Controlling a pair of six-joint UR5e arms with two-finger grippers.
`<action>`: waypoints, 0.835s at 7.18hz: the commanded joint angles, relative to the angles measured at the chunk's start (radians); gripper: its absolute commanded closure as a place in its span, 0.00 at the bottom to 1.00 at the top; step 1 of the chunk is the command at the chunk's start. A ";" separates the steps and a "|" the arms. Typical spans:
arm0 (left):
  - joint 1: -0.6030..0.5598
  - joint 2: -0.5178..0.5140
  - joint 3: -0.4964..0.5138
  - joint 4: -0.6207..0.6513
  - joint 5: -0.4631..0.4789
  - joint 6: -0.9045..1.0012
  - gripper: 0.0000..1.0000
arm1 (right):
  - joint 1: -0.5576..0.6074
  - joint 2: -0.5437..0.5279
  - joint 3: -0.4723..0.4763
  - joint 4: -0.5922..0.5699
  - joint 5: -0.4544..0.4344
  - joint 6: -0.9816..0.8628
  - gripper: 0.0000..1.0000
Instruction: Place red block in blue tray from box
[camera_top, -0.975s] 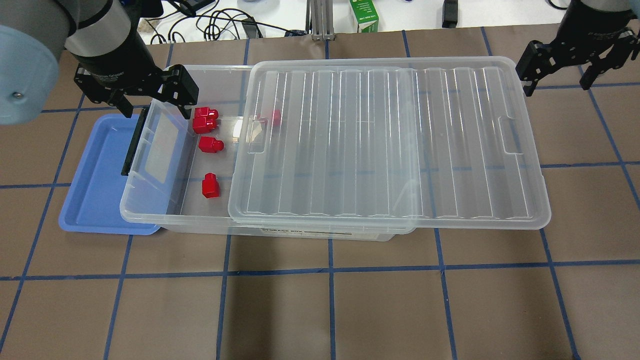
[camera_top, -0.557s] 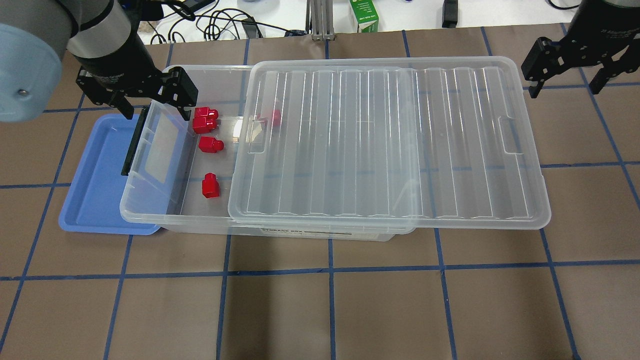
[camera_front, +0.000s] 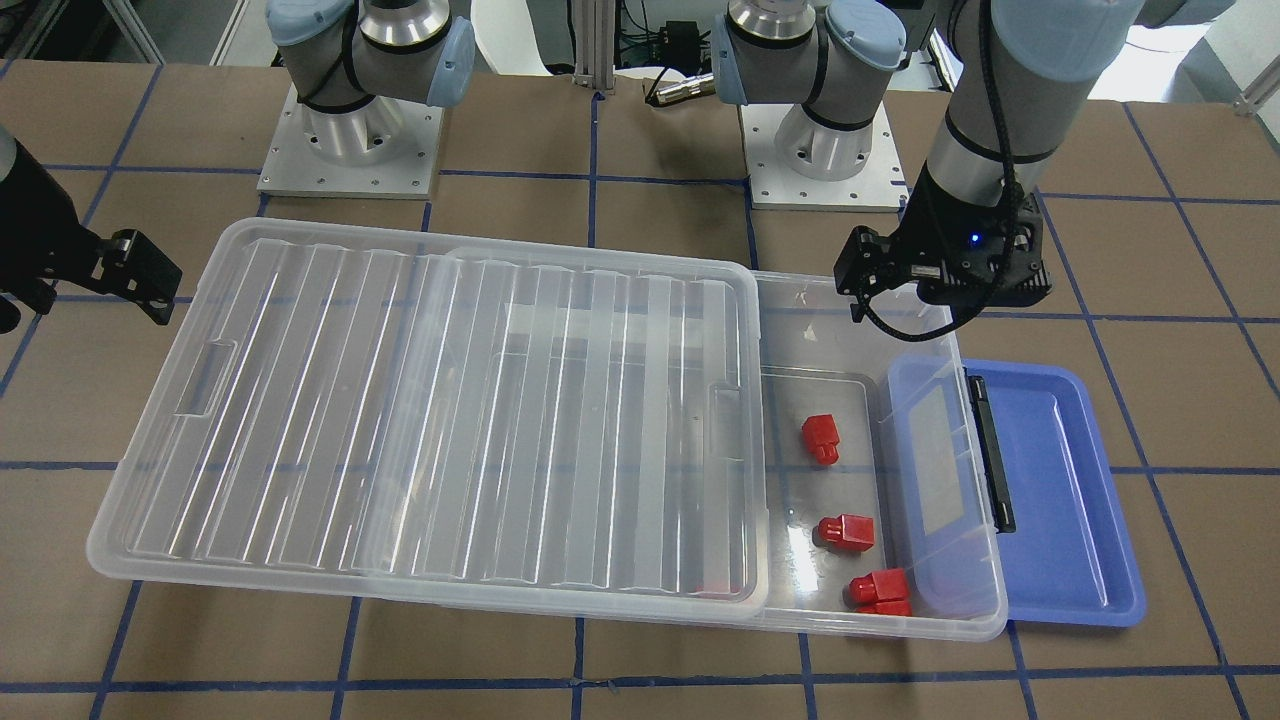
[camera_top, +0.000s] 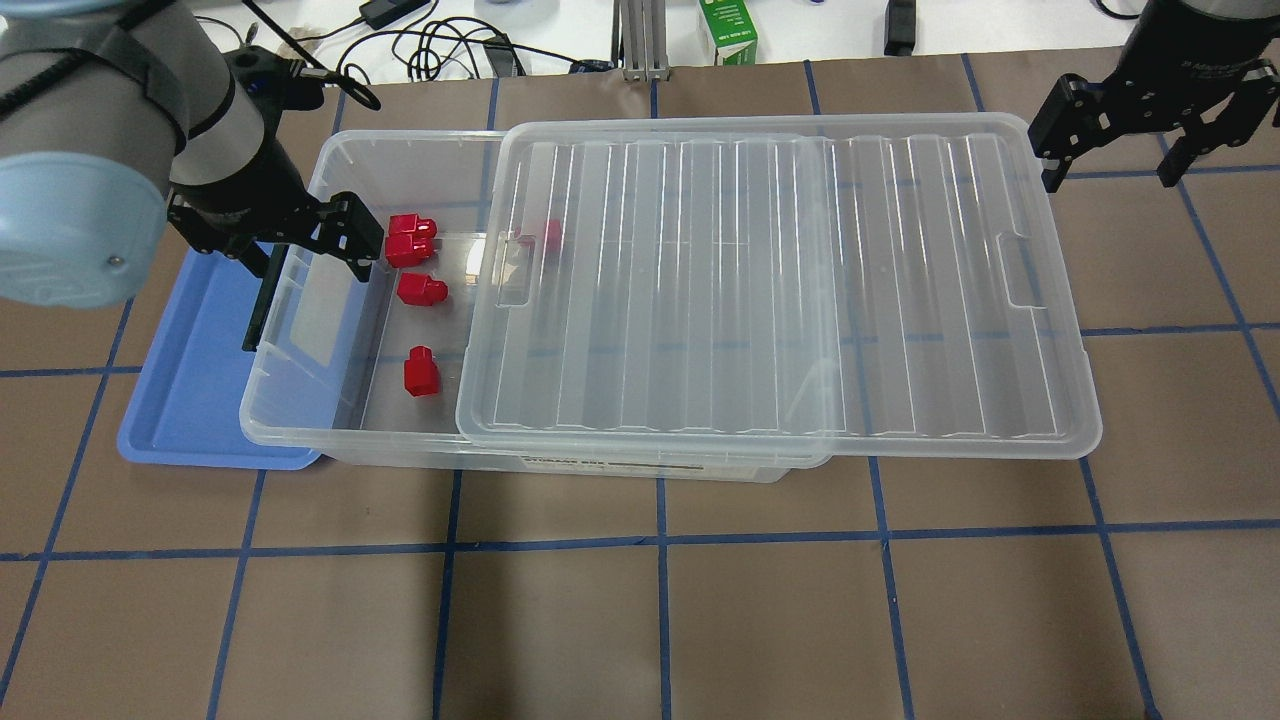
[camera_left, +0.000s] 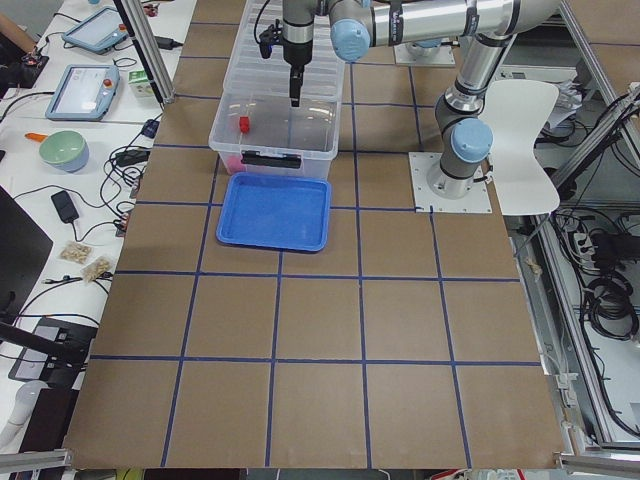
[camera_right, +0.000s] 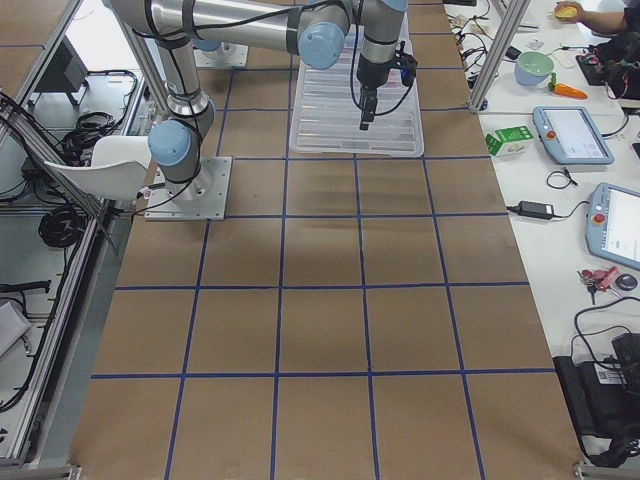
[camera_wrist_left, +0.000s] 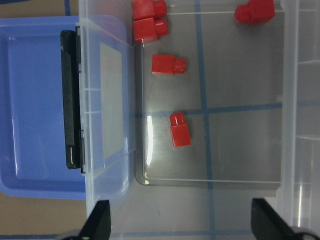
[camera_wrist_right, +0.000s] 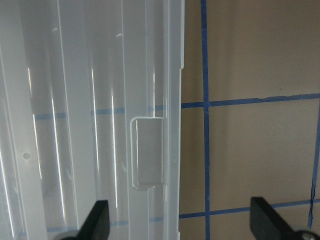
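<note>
The box (camera_top: 300, 432) lies across the table, its ribbed lid (camera_top: 780, 290) slid to the right, leaving the left end uncovered. Several red blocks lie in the uncovered end: two touching (camera_top: 409, 237), one below (camera_top: 421, 290), one apart (camera_top: 421, 371), one under the lid (camera_top: 551, 235). They show in the left wrist view (camera_wrist_left: 179, 131). The blue tray (camera_top: 190, 380) lies empty at the box's left end, partly under it. My left gripper (camera_top: 305, 248) is open and empty over the box's left end, near its black latch (camera_top: 262, 300). My right gripper (camera_top: 1110, 155) is open and empty beyond the lid's far right corner.
A green carton (camera_top: 728, 30) and cables (camera_top: 440, 45) lie beyond the table's far edge. The two arm bases (camera_front: 350, 130) (camera_front: 820, 140) stand behind the box in the front-facing view. Blue tape lines cross the brown table.
My left gripper has moved nearer, from the box's far left corner to over its left end wall. My right gripper shifted slightly. The blocks, box and lid have not moved.
</note>
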 joint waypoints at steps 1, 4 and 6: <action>-0.002 -0.024 -0.141 0.224 -0.003 -0.106 0.05 | 0.000 -0.007 0.004 0.001 -0.005 -0.007 0.00; -0.001 -0.082 -0.164 0.242 -0.006 -0.122 0.00 | 0.000 -0.021 0.008 0.008 -0.008 0.005 0.00; -0.004 -0.113 -0.180 0.242 -0.008 -0.130 0.00 | 0.000 -0.029 0.010 0.008 -0.007 0.005 0.00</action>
